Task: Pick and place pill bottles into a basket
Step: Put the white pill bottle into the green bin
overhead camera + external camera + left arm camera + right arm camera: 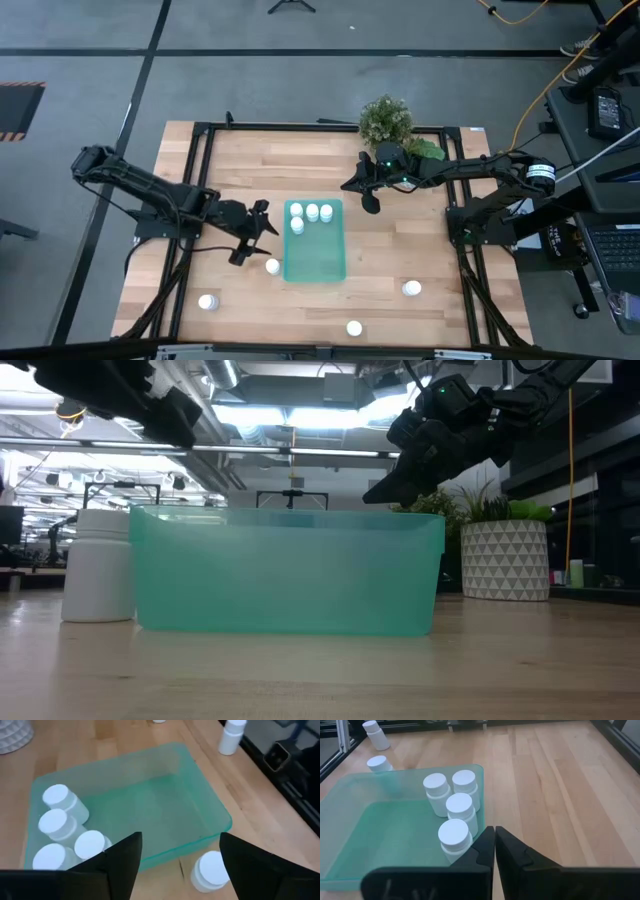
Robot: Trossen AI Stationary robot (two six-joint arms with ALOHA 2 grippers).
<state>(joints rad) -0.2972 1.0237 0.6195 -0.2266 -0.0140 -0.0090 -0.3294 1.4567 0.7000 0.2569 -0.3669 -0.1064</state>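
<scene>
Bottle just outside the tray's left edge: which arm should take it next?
Left. The left gripper, jaws open, hangs beside that bottle, which shows between its jaws in the left wrist view. The right gripper is shut and sits beyond the basket, farther off.

Even, bright overhead lighting filled every view. Ceiling strip lights [300,415] glared white in the low view, leaving the arms above as dark silhouettes. The tabletop [390,250] showed only soft shadows. Near fingers [120,865] appeared slightly blurred.
</scene>
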